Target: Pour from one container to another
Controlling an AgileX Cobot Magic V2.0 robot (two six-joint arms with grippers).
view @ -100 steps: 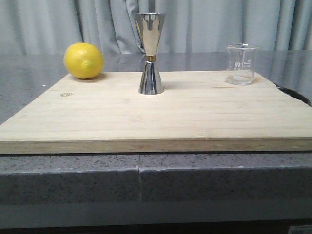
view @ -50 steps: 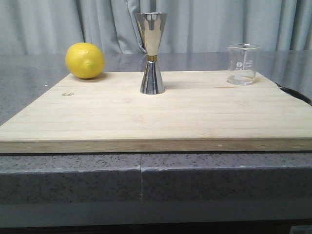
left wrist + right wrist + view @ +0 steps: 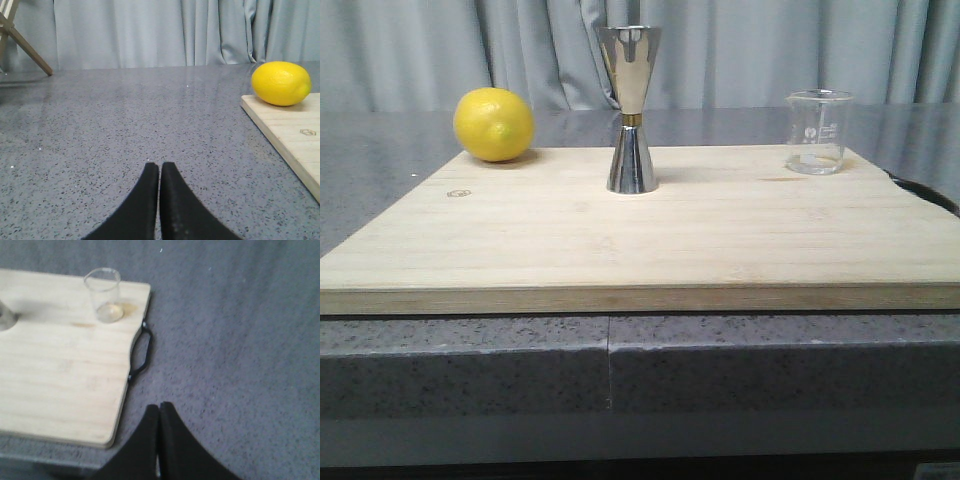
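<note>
On the grey speckled counter (image 3: 380,170) before pale curtains (image 3: 740,50) lies a wooden board (image 3: 640,240); jigger (image 3: 631,110) mid-back, beaker (image 3: 816,131) back right, lemon (image 3: 494,124) back left. Left gripper (image 3: 159,172) and right gripper (image 3: 159,412) hover off-board, fingers pressed together, holding nothing.

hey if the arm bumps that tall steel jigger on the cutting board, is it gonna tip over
Probably fairly easily. The jigger stands tall on a small base with a wide cup on top, so a nudge up high would likely topple it. Its polished, tapering sides look slippery. Once down, it would likely roll in a curve across the cutting board.
</note>
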